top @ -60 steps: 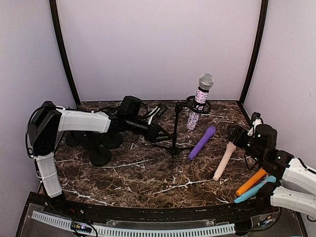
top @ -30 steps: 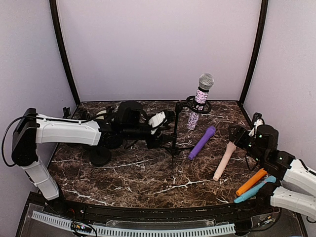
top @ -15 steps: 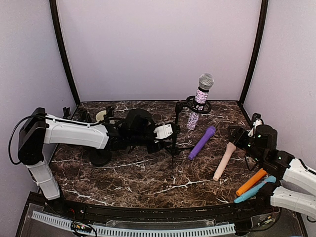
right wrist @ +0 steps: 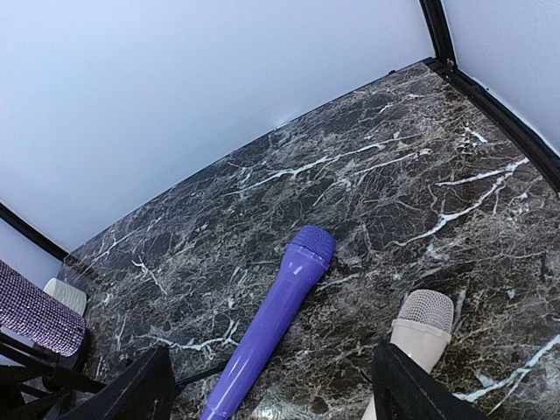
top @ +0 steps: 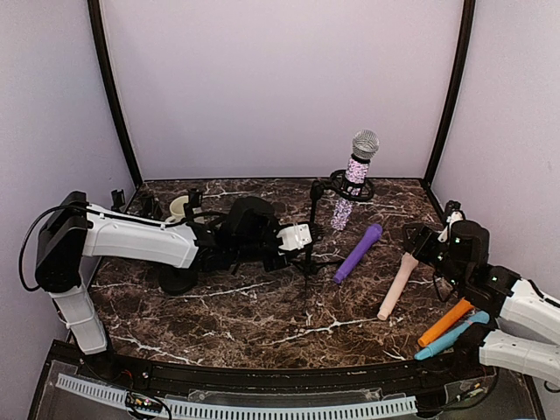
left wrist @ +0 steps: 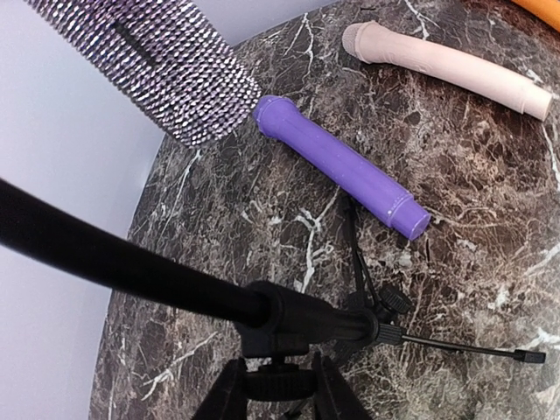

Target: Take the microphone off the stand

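The microphone (top: 356,173), sparkly lilac with a silver head, stands tilted in the ring at the top of the black tripod stand (top: 311,219). My left gripper (top: 302,238) reaches in from the left, low on the stand. In the left wrist view its two fingers (left wrist: 226,395) press both sides of a knurled knob (left wrist: 280,383) under the pole's collar, and the microphone's handle (left wrist: 149,61) hangs above. My right gripper (top: 416,238) waits open at the right. In the right wrist view it (right wrist: 271,394) holds nothing.
A purple microphone (top: 359,252) and a pink one (top: 398,286) lie right of the stand. Orange (top: 444,322) and teal (top: 451,339) ones lie near the right arm. Black round bases (top: 178,278) stand at the left, and the stand's legs (left wrist: 455,346) spread over the marble.
My left arm has reached further right, up to the stand, and its jaws have closed in on the knob. The right arm and the microphone have not moved.
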Controlling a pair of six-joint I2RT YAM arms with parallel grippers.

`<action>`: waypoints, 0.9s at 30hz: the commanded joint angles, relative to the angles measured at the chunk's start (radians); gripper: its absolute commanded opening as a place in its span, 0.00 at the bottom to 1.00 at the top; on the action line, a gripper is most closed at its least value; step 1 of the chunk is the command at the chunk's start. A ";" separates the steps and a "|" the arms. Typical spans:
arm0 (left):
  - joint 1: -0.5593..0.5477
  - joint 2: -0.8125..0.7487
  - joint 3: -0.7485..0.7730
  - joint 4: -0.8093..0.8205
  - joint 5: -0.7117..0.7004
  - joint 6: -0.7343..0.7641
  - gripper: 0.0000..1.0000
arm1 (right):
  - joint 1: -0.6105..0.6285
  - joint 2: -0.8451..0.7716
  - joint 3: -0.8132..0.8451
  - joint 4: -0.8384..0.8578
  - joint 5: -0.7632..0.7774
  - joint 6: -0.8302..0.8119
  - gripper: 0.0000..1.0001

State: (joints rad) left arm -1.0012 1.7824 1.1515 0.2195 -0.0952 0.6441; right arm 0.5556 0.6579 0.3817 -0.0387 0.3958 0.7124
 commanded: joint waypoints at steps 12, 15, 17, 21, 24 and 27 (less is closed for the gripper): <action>-0.005 0.002 0.036 -0.066 0.110 -0.136 0.11 | -0.006 0.003 0.028 0.028 -0.014 -0.001 0.79; 0.007 0.007 0.058 -0.114 0.188 -0.177 0.09 | -0.006 0.003 0.026 0.028 -0.017 0.000 0.79; 0.015 0.009 0.068 -0.137 0.225 -0.207 0.08 | -0.006 0.003 0.025 0.026 -0.017 0.000 0.79; 0.038 0.011 0.084 -0.181 0.314 -0.280 0.08 | -0.006 0.003 0.026 0.026 -0.018 0.001 0.79; 0.062 0.012 0.090 -0.200 0.380 -0.352 0.08 | -0.006 0.005 0.026 0.026 -0.020 0.002 0.79; 0.078 0.011 0.086 -0.210 0.454 -0.422 0.08 | -0.006 0.008 0.025 0.028 -0.021 0.003 0.79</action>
State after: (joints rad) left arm -0.9371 1.7935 1.2243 0.0891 0.1913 0.3489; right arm 0.5556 0.6636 0.3817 -0.0387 0.3809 0.7124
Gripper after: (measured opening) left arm 0.231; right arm 0.789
